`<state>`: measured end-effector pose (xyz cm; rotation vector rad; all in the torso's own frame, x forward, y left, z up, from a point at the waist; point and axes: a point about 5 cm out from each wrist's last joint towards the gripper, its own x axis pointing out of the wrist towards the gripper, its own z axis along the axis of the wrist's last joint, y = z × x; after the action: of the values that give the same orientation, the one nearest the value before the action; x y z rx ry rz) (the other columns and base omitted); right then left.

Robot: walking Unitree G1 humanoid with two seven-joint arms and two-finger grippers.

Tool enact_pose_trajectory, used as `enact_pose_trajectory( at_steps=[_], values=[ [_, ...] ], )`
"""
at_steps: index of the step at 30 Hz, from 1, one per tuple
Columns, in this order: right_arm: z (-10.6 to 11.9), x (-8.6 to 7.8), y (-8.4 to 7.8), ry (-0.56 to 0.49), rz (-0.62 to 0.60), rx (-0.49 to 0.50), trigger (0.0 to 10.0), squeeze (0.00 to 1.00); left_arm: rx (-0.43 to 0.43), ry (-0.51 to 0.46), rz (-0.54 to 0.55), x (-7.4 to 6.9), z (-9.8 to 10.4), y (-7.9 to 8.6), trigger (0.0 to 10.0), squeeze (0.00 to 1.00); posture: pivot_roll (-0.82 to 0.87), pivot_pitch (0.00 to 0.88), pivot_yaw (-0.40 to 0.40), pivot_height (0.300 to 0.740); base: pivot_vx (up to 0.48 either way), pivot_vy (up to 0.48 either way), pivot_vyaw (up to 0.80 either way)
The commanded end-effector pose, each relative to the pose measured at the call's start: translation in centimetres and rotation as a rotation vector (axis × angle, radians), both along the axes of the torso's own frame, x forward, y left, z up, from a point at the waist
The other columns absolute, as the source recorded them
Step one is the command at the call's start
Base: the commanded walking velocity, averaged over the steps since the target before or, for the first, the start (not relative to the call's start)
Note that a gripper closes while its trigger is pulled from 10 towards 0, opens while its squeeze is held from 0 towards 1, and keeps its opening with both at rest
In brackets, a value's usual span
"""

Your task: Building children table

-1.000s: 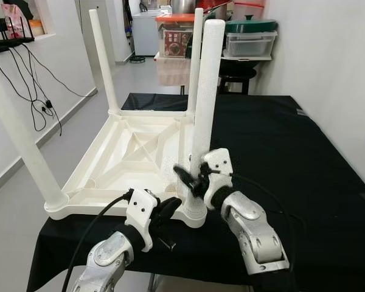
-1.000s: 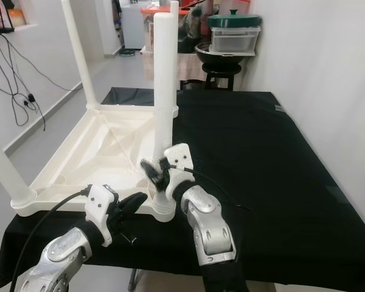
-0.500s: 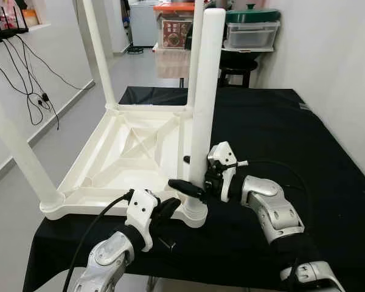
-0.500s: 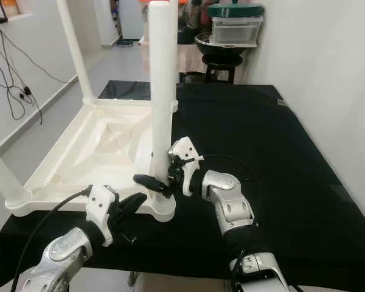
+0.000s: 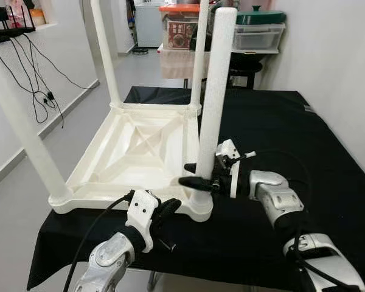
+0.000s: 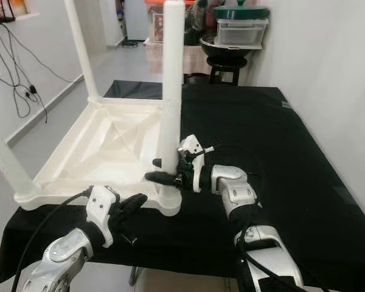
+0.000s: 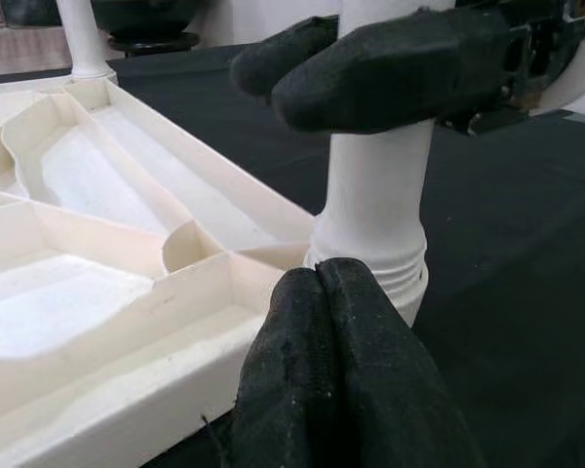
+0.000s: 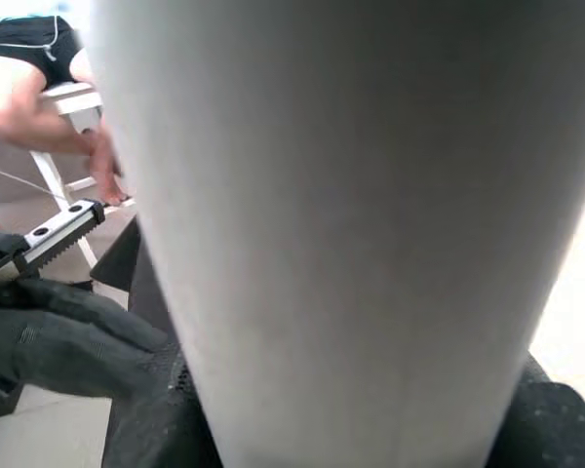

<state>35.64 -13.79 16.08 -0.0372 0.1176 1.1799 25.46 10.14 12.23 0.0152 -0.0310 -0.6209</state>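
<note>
Swinging round from a second ago, the right gripper [image 5: 198, 181] now clamps the near leg [image 5: 214, 103] just above its socket, probably mid-screw, while the left gripper [image 5: 168, 210], fingers pressed closed, hovers just short of the tabletop [image 5: 140, 143] corner below.

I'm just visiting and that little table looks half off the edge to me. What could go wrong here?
The upside-down children's table overhangs the black tabletop on the robot's left, so a push could tip it off.

The right tool grips the near leg low down; if it slips, the leg may stay loose in its corner socket.

The left tool, fingers together, hovers near that corner and could nudge the frame.
</note>
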Motion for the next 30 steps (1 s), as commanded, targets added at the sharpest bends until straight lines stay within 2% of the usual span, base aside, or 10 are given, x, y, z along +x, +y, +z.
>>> enact_pose_trajectory(
  at_steps=[1,9,13,14,15,16,17,20,21,30],
  values=[
    [0.6,0.2,-0.1,-0.009,-0.003,0.033,0.0,0.0,0.009,0.001,0.001,-0.2,-0.1,0.0,10.0,0.0,0.03,0.0,-0.048,0.74,0.0,0.0,0.0],
    [0.4,-0.4,-1.5,-0.081,-0.084,0.043,0.0,0.0,0.005,0.0,0.0,-0.2,0.1,0.0,10.0,0.0,0.01,0.0,-0.042,0.74,0.0,0.0,0.0],
    [-1.2,-1.3,-0.5,-0.048,-0.289,0.007,0.0,0.0,0.003,-0.003,0.002,-0.2,0.2,0.3,10.0,0.0,-0.01,0.0,-0.037,0.74,0.0,0.0,0.0],
    [-2.7,-1.8,1.3,0.026,-0.61,0.034,0.0,0.0,0.002,-0.004,0.003,-0.1,0.3,0.5,10.0,0.0,-0.05,0.0,-0.022,0.74,0.0,0.0,0.0],
    [-2.7,-1.8,1.3,0.026,-0.61,0.034,0.0,0.0,0.002,-0.004,0.003,-0.1,0.3,0.5,10.0,0.0,-0.05,0.0,-0.022,0.74,0.0,0.0,0.0],
    [-3.7,-2.6,1.9,0.091,-0.855,0.04,0.0,0.0,0.002,-0.004,0.004,-0.1,0.4,0.6,10.0,0.0,-0.05,0.0,-0.02,0.74,0.0,0.0,0.0],
    [-3.3,-3.4,2.9,-0.003,-0.91,-0.023,0.0,0.0,0.003,-0.002,0.0,0.0,0.3,0.7,10.0,0.0,-0.05,0.0,-0.017,0.74,0.0,0.0,0.0],
    [-3.0,-3.6,3.6,-0.069,-0.896,-0.059,0.0,0.0,0.005,-0.001,-0.002,0.1,0.3,0.8,10.0,0.0,-0.06,0.0,0.004,0.74,0.0,0.0,0.0],
    [-2.8,-3.5,4.0,-0.131,-0.8,-0.094,0.0,0.0,0.006,0.002,-0.007,0.2,0.2,0.7,10.0,0.0,-0.04,0.0,-0.013,0.74,0.0,0.0,0.0],
    [-2.6,-3.6,3.6,-0.084,-0.87,-0.11,0.0,0.0,0.006,-0.009,0.017,0.5,0.3,0.7,10.0,0.0,-0.04,0.0,-0.028,0.74,0.0,0.0,0.0]
  ],
)
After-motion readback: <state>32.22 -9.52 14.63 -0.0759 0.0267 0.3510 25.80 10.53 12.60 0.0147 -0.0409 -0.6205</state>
